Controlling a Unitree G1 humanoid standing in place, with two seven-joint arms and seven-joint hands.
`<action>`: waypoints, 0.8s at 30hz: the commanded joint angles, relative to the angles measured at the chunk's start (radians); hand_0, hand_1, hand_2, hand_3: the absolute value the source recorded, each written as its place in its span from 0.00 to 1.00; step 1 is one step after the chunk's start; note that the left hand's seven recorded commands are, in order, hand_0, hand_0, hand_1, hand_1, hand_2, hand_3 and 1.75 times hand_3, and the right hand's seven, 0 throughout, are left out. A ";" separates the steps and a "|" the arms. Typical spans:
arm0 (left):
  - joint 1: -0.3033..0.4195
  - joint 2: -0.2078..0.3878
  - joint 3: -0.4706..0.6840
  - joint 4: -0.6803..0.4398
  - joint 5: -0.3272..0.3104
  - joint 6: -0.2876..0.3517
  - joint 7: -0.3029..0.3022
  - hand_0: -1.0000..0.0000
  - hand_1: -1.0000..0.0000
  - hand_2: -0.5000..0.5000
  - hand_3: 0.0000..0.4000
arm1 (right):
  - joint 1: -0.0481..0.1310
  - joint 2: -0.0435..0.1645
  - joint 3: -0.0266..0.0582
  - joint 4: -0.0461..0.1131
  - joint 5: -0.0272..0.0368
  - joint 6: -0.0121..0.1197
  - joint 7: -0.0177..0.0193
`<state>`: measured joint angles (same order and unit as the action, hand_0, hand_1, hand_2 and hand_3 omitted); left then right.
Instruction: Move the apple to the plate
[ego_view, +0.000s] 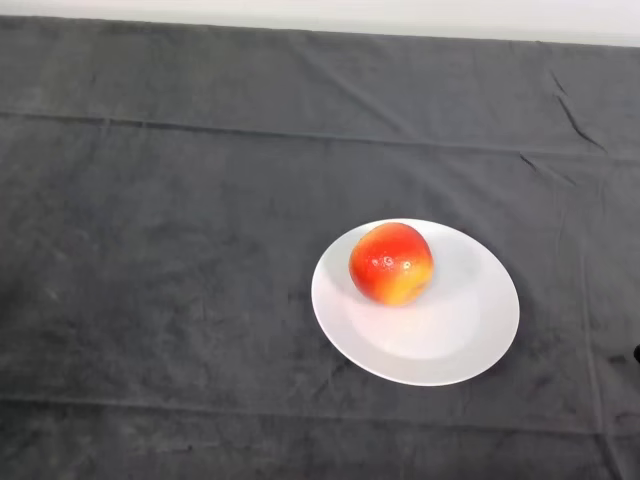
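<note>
No hand appeared in our head view, so we could not report its state. We found the apple (391, 263) resting on the white plate (470, 340), toward its upper-left rim. We judged the task complete.

I'm looking down at what reads as a staged test bench, a lab setup and no home kitchen: a dark cloth (180, 300) with fold creases covers the whole table, a pale plain wall (320, 15) runs behind it, and only one white plate (440, 340) with an apple (391, 262) sits there.
</note>
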<state>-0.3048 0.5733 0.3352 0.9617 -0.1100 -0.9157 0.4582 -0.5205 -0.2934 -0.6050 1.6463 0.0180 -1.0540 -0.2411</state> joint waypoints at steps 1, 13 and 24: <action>-0.057 0.004 0.029 0.045 0.015 -0.022 -0.009 1.00 1.00 0.50 0.00 | 0.106 0.072 -0.0123 0.089 0.0071 0.084 -0.0008; -0.063 -0.001 0.037 0.050 0.024 -0.025 -0.016 1.00 1.00 0.50 0.00 | 0.106 0.072 -0.0134 0.089 0.0059 0.084 -0.0010; -0.069 -0.004 0.045 0.054 0.028 -0.026 -0.024 1.00 1.00 0.50 0.00 | 0.106 0.072 -0.0143 0.089 0.0048 0.084 -0.0011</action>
<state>-0.3424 0.5706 0.3645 0.9875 -0.0909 -0.9170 0.4404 -0.5205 -0.2934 -0.6051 1.6463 0.0173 -1.0541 -0.2411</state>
